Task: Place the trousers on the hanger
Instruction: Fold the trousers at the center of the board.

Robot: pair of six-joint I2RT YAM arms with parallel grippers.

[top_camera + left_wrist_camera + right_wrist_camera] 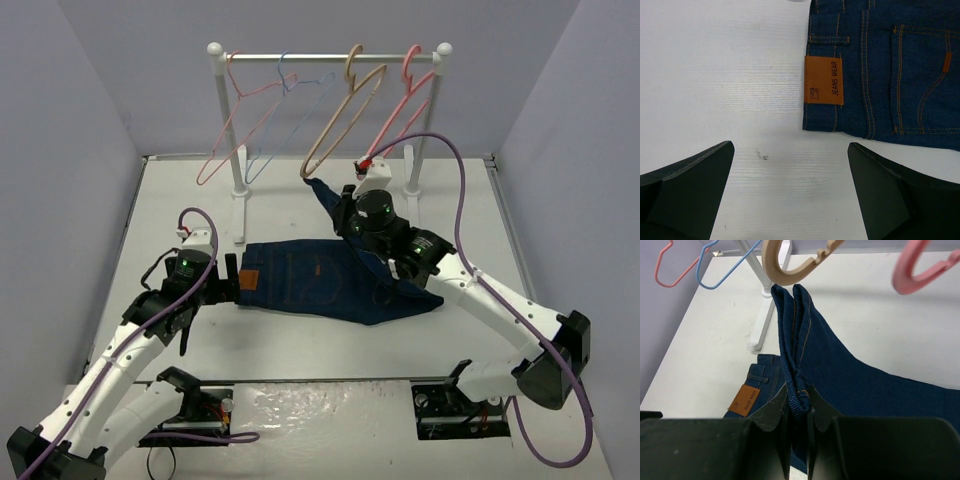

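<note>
The dark navy trousers [310, 280] lie on the white table, waist to the left with a tan label [824, 80]. My right gripper [799, 407] is shut on the folded leg ends of the trousers [800, 350] and holds them lifted up to the lower end of the tan hanger [790, 267]. The tan hanger [345, 125] hangs on the rail, and the cloth tip touches its lower left corner [308, 175]. My left gripper [790, 195] is open and empty, low over the table just left of the waistband [240, 280].
A white rack [325, 58] stands at the back with two pink hangers [235, 125], [405, 100] and a light-blue hanger [290, 110]. Its feet [240, 215] stand on the table. Grey walls close the sides.
</note>
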